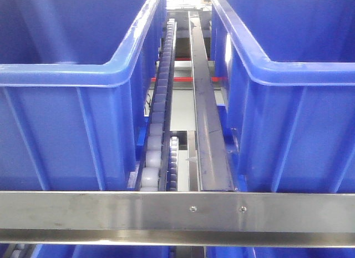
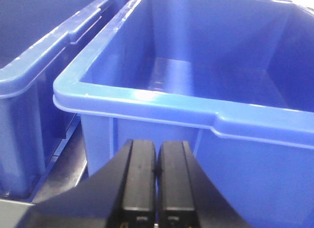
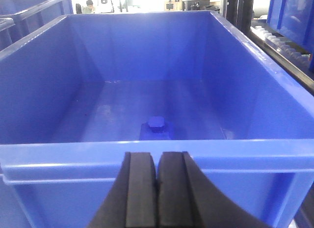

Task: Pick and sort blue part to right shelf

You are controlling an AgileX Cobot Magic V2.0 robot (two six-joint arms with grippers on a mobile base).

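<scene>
1. in the right wrist view the blue part (image 3: 156, 127) sits on the floor of a large blue bin (image 3: 147, 154), near the bin's front wall and roughly mid-width, knob upward. only its top and shoulders show above the front rim.
2. the right gripper (image 3: 157, 189) hangs outside that bin, just short of the front rim, with its pads pressed together and nothing between them.
3. the relation that matters: the part lies straight ahead of the right jaws and below them, across the front wall, almost on the gripper's centre line.
4. the part looks squat and square, so no long axis can be told in plan; its only evident axis is the upright one through the knob.
5. the left gripper (image 2: 157, 189) is likewise closed on nothing, facing another bin (image 2: 147, 98) whose visible floor shows no part.
6. the right arm is judged the nearer one.
7. the front view shows the right shelf (image 1: 177, 211), its steel rail with two screws, roller tracks (image 1: 158, 119) and bins either side; neither gripper appears there.
8. judgement: if the part is still to be picked, the jaws must spread, clear the rim, then descend; if this bin belongs to the shelf, sorting may already be done. the pictures cannot settle which.
</scene>
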